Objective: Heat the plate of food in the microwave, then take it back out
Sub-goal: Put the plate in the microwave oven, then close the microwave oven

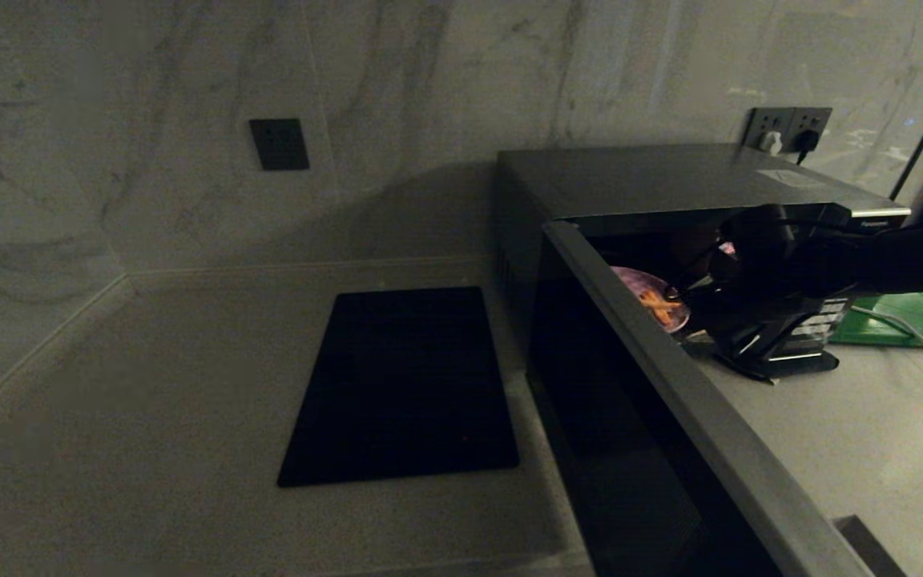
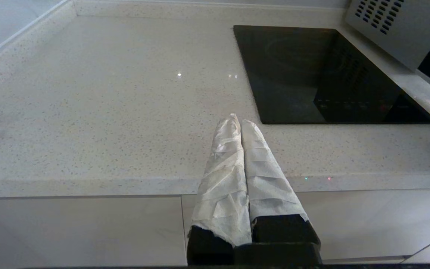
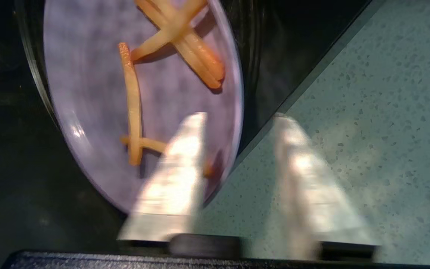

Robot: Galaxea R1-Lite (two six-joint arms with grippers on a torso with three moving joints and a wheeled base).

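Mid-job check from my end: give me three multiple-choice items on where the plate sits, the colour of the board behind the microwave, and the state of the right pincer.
1. Where is the plate of food?
A. inside the microwave
B. on the cooktop
C. on the green board

2. What colour is the board?
A. red
B. green
C. white

3. How is the right pincer?
A. shut on the plate
B. open at the plate's rim
C. out of view

Answers: 1 A, the plate lies in the dark cavity past the open door. 2 B, green shows past the microwave. 3 B, the fingers stand apart, one over the plate, one over the counter.
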